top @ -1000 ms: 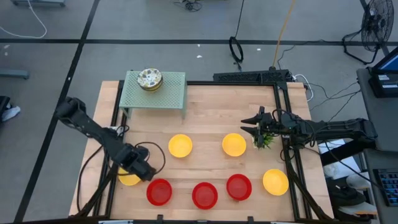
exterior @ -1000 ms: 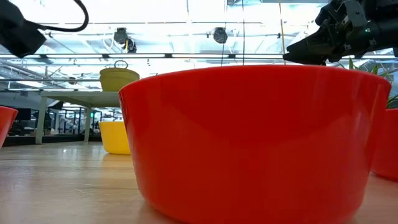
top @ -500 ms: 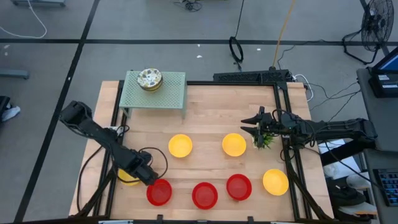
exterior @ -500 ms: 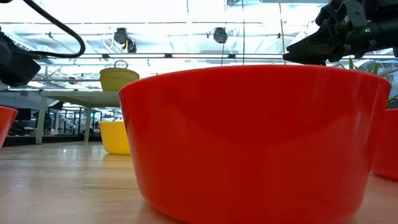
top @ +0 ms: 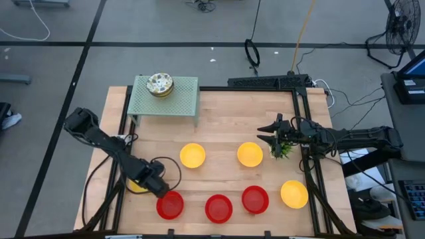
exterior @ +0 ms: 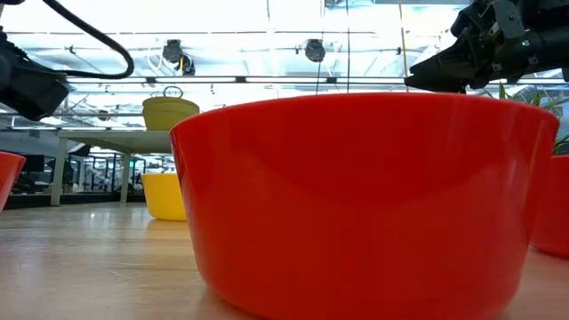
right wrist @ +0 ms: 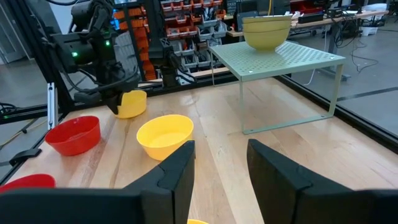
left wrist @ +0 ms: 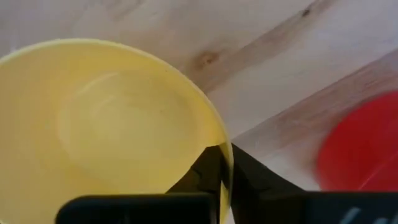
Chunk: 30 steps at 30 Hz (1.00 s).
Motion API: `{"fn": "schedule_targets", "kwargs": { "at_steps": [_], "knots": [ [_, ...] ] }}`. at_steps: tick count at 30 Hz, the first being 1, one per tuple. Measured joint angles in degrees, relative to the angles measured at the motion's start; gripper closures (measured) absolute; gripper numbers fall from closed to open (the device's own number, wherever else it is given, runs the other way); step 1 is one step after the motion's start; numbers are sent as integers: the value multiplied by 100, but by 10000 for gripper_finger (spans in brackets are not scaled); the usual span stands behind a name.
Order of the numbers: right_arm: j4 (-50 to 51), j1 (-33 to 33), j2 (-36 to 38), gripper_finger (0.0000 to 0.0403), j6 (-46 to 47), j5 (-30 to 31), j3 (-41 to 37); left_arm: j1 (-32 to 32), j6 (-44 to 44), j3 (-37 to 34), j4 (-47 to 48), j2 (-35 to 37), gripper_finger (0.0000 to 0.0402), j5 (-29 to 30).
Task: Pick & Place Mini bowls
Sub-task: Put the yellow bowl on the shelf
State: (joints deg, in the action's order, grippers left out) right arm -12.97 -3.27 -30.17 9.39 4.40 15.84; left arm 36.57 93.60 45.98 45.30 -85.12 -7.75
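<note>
My left gripper (top: 157, 186) (left wrist: 225, 158) is shut on the rim of a yellow mini bowl (top: 137, 186) (left wrist: 106, 130) at the table's near left. Two more yellow bowls (top: 192, 155) (top: 250, 154) stand mid-table, and a third (top: 293, 194) at the near right. Three red bowls (top: 170, 205) (top: 218, 208) (top: 255, 199) line the near edge. Speckled white bowls (top: 160, 84) are stacked on a green rack (top: 179, 99). My right gripper (top: 269, 136) (right wrist: 219, 163) hovers open by the right edge, holding nothing. My left gripper pinches the yellow bowl's rim (left wrist: 217, 134) on the side toward the red bowls. One finger (left wrist: 208, 174) is inside the bowl and the other (left wrist: 249, 177) outside. The fingers come from above, pointing down. In the right wrist view the bowl (right wrist: 131, 103) looks to stand on the table.
A small green plant (top: 282, 150) stands just beside my right gripper. The nearest red bowl (left wrist: 364, 146) is close to the held bowl. The rack stands on legs at the far left. Bare wood lies between the rack and the middle yellow bowls.
My left gripper has gone down and a little toward the table's near and right edges, onto the yellow bowl at the near left. The bowls have kept their places. My right arm has kept still.
</note>
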Motion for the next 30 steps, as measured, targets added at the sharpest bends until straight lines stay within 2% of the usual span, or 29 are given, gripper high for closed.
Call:
{"fn": "schedule_targets", "kwargs": {
  "at_steps": [5, 14, 17, 22, 30],
  "knots": [
    [1, 0, -1, 266, -2, 0, 0, -210, -715, 232, 14, 0, 394, 96],
    [150, 0, -2, 266, 266, -3, 0, -1010, -2707, 1128, 637, -2, 396, 908],
    [117, -5, -2, 266, 447, 56, 0, -1306, -3245, 1533, 1133, -2, 393, 1207],
    [82, -4, -2, 266, 323, 685, 0, -1689, -4008, 2300, 2005, -4, 396, 1793],
    [114, -7, -1, 266, 299, 754, 0, -2280, -4238, 3453, 4177, -4, 395, 2777]
  ]
}}
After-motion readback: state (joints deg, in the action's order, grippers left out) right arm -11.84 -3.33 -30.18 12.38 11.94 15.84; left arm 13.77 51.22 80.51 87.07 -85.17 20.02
